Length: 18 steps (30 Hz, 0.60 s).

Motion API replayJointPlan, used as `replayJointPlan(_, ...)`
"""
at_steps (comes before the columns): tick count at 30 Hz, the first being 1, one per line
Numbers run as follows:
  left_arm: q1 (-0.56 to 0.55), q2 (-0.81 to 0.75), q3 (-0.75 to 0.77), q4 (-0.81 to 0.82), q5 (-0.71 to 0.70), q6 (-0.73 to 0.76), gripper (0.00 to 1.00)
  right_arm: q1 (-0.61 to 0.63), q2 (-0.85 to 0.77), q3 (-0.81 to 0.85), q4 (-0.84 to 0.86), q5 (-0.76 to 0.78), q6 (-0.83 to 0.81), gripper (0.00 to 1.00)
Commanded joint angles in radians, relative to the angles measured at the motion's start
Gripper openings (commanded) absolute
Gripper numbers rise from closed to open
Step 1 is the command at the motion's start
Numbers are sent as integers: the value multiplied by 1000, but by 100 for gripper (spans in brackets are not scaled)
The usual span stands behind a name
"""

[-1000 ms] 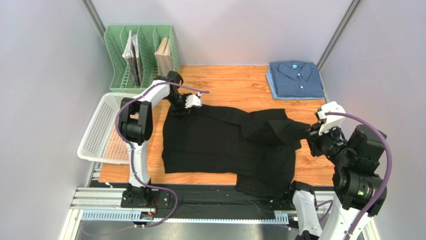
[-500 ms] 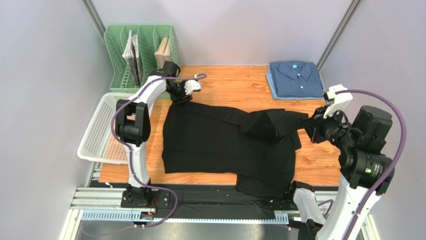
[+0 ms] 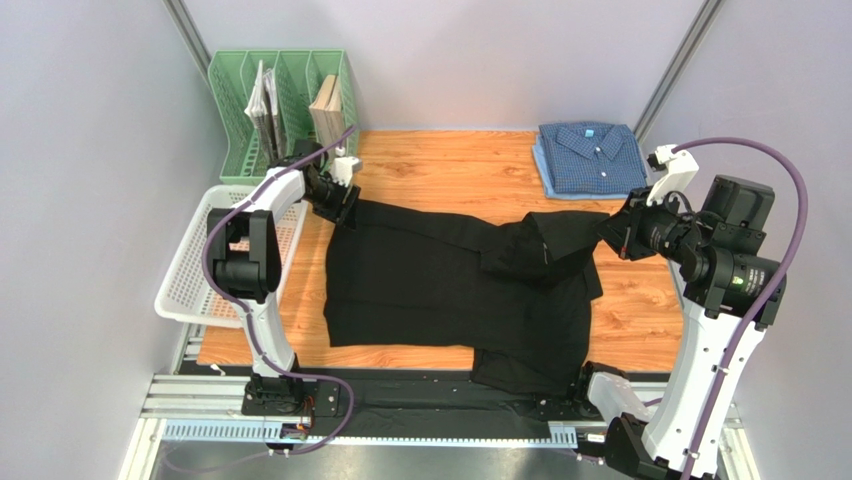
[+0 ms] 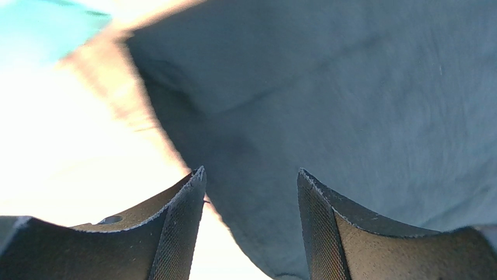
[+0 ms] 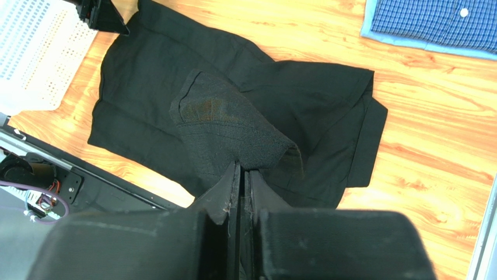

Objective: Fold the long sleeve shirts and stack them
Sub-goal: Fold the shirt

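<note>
Right gripper (image 5: 240, 172) pinched tight on the black shirt (image 3: 430, 285) — fold lifted. Left gripper (image 4: 251, 184) is part open at its corner.

L arm (image 3: 280, 188), R arm (image 3: 700, 370): white links, blk joints, purple cables.

The wooden tabletop (image 3: 450, 175) had an orange-brown plank grain and was evenly lit, with no hard shadows. Plain pale grey walls (image 3: 450, 60) enclosed it behind and on both sides. A slanted metal post (image 3: 187, 35) rose at each rear corner of the tabletop. A green slotted file rack (image 3: 228, 120) stood at its rear left corner. A white mesh basket (image 3: 195, 255) lay against its left edge. An aluminium rail (image 3: 200, 395) ran along its near edge.
</note>
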Motion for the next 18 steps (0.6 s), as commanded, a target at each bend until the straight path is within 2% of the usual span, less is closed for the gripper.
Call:
replayJointPlan(1,27,8,34,102,15,-174,65,5,-4,51,49,-27,19,0)
replayJointPlan(9,30,78,90,134,69,-226,63,5,15,74,53,-19,12,0)
replayJointPlan(18,30,115,73,157,63,-260,60,5,33,100,53,-21,15,0)
